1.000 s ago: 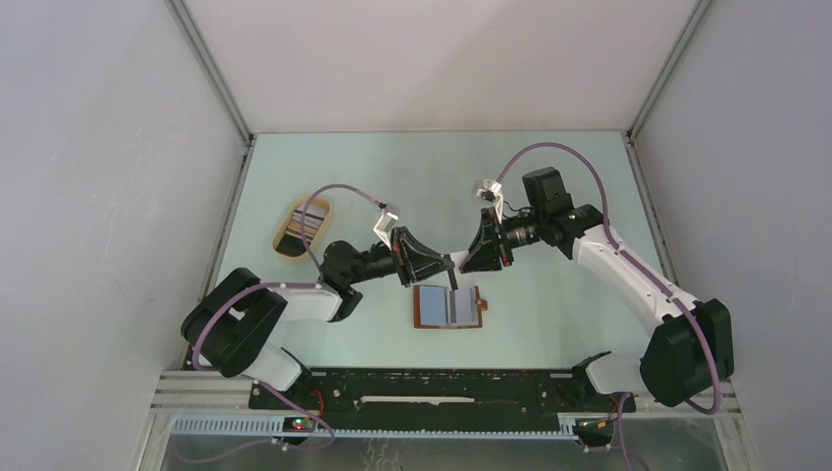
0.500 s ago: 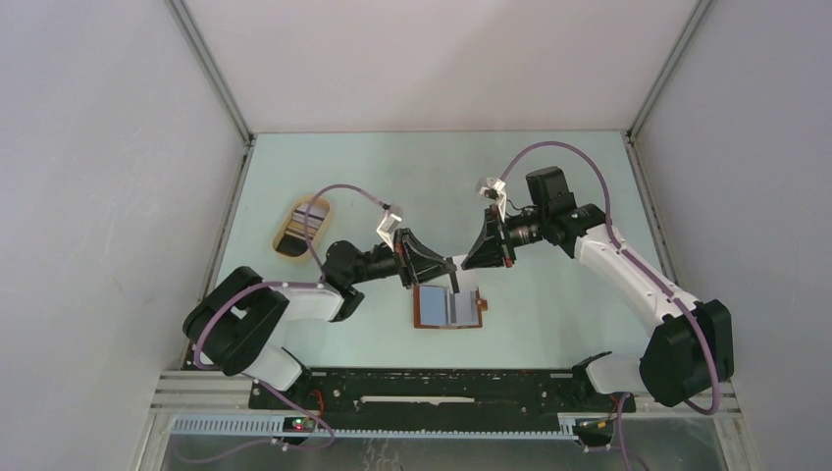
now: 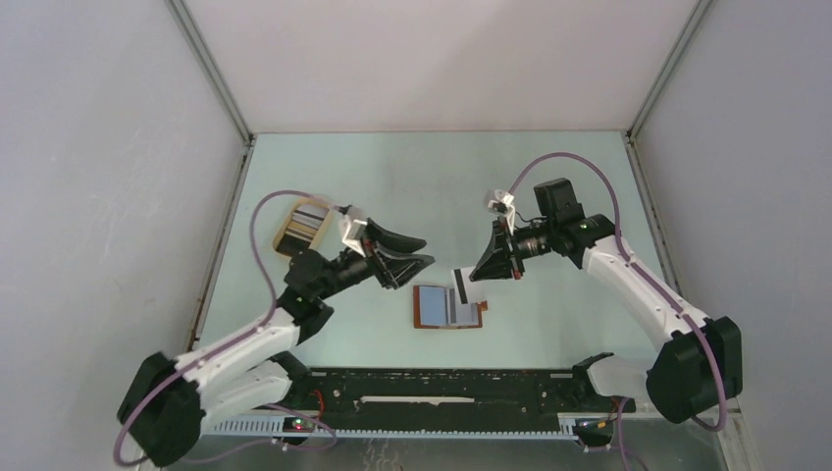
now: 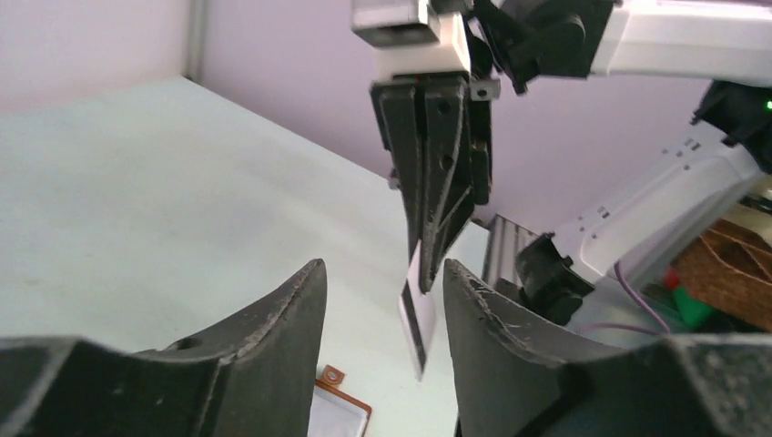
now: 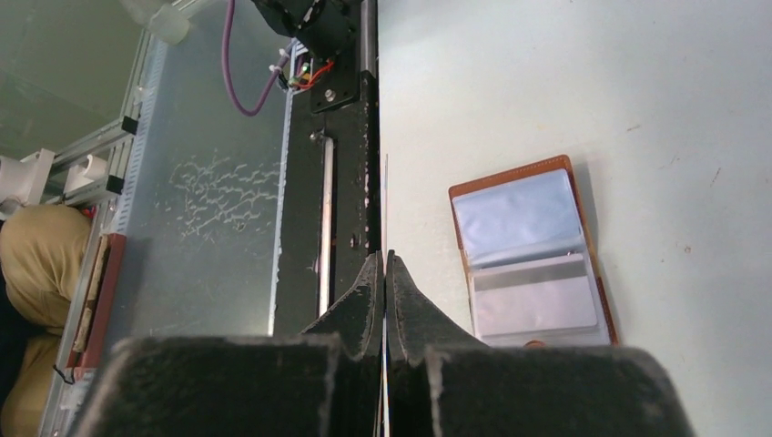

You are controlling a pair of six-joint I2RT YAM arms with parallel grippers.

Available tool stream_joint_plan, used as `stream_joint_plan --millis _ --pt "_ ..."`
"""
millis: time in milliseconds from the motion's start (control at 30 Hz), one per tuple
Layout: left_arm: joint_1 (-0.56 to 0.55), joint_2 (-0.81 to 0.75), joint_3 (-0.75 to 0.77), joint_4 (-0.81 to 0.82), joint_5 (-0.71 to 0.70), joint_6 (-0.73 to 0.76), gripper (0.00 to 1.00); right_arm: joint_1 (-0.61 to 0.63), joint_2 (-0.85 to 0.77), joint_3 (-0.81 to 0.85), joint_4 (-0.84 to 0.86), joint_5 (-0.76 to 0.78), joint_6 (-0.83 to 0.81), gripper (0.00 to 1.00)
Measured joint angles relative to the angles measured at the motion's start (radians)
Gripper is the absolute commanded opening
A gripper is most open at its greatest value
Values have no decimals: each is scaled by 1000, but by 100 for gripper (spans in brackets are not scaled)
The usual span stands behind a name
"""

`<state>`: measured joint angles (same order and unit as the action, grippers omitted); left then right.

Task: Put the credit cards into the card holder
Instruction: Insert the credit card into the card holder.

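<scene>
**Card holder** (image 3: 449,307): reddish-brown and folding. It lies open and flat on the pale green table (image 3: 392,177), near the front middle, with its clear pockets facing up. One pocket shows a pale card with a grey stripe.

**Credit card** (image 3: 461,286): whitish with a dark band. It is held on edge, raised by the far edge of the card holder.

**Right gripper** (image 3: 476,277): angled down and to the left. Its jaws are pressed together, pinching the upper end of the credit card.

**Left gripper** (image 3: 424,252): in the air just left of the credit card and facing it. Its jaws are spread with nothing between them.

**Tray** (image 3: 278,240): oval and tan, on the left part of the table, well apart from the card holder. It holds further credit cards (image 3: 307,222), stacked, with pale and dark faces showing.
</scene>
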<state>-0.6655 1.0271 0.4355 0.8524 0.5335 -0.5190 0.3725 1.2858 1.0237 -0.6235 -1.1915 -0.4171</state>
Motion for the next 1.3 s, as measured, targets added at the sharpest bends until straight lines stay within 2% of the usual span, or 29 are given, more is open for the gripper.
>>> stream_joint_plan --millis 100,133,300,433,533,700,800,867,967,1067,1200,1300 --pt "0 -160 -29 -128 -96 60 91 -7 -60 -62 39 1 18 0" --pt "0 -207 -47 -162 -137 68 98 -10 -79 -85 60 2 27 0" --pt "0 -314 -163 -277 -338 24 100 -45 -185 -281 274 -24 149 0" --pt "0 -283 -214 -367 -425 -89 90 -67 -204 -455 487 -32 338 0" --pt "-12 -222 -262 -381 -461 -216 90 -58 -145 -493 610 -5 475 0" --pt "-133 -87 -291 -415 -579 -372 91 -35 -45 -507 780 113 680 0" --pt "-200 13 -264 -450 -645 -424 85 -32 19 -509 856 165 771 0" --pt "-217 82 -236 -459 -683 -453 84 -32 62 -509 889 194 814 0" --pt "-226 146 -217 -457 -726 -494 79 -31 110 -509 911 229 854 0" --pt "-233 200 -188 -442 -743 -519 67 -31 142 -509 914 257 879 0" --pt "-236 276 -167 -389 -734 -538 56 -31 174 -509 913 280 896 0" --pt "-236 320 -163 -350 -716 -554 52 -32 195 -509 912 293 902 0"
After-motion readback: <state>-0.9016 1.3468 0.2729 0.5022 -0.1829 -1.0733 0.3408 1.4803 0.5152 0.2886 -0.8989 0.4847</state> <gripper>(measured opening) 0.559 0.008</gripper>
